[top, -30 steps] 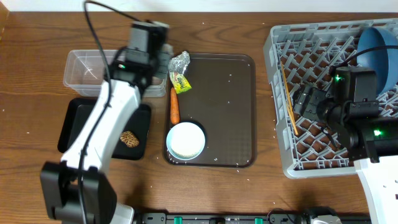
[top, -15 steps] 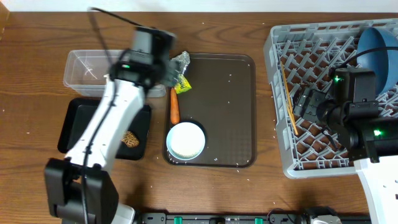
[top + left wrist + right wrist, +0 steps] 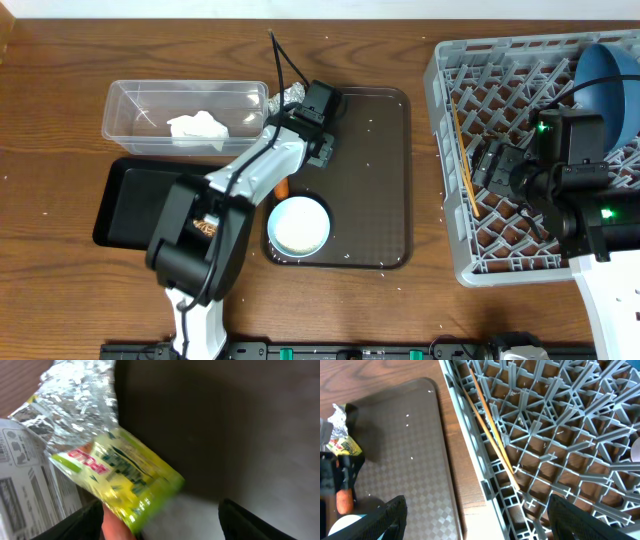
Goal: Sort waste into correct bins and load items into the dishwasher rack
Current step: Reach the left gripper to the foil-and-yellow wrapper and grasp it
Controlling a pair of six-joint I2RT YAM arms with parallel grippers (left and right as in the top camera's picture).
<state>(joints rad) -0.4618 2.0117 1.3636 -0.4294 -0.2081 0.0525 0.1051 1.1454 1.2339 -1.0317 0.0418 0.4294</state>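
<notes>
Left jaws now over yellow-green wrapper [image 3: 120, 477]

In the left wrist view we see red lettering across the yellow-green wrapper [image 3: 120, 477], but it is too blurred for us to read a word. At eight o'clock from it, a white label [image 3: 25, 485] carries rows of small grey print and symbols, which we cannot read either.

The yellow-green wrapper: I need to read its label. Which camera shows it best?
Left wrist: the wrapper fills much of the frame, its red lettering visible though blurred. Right wrist shows it tiny at the left edge. Overhead, the left arm hides it.
</notes>
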